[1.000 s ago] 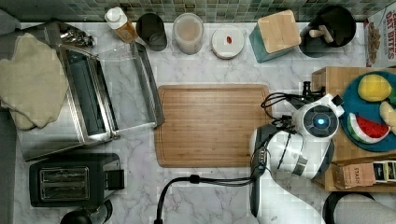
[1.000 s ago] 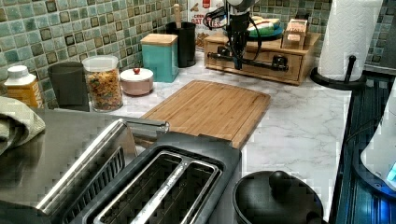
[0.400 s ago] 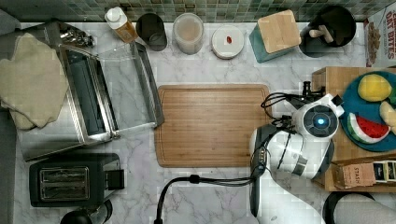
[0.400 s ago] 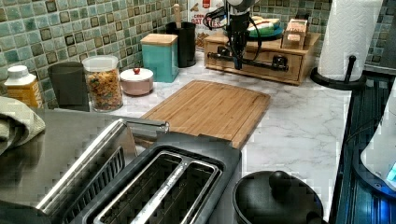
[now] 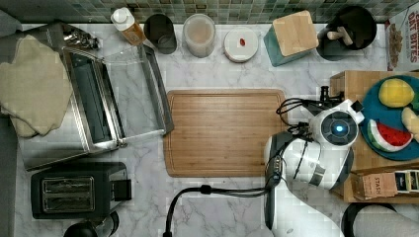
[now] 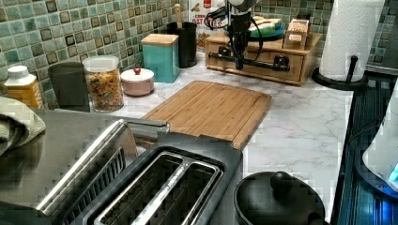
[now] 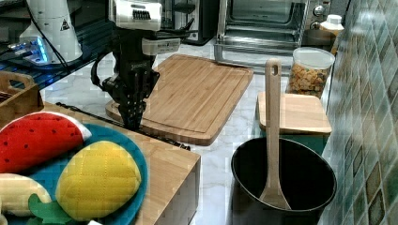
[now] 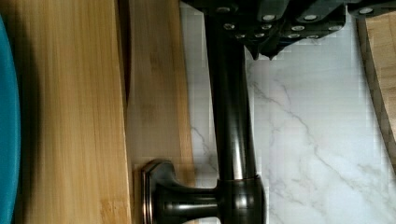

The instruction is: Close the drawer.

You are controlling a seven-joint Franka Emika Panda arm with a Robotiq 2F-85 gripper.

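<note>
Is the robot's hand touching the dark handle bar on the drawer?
Touching. The wrist view shows the hand pressed right against the handle bar of the drawer.

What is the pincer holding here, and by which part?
The pincer is at the drawer's dark bar handle. It is essentially shut and does not clamp the bar.

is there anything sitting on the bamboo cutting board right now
No, the top view shows the cutting board bare across its whole surface, with the gripper off its edge by the drawer.
</note>
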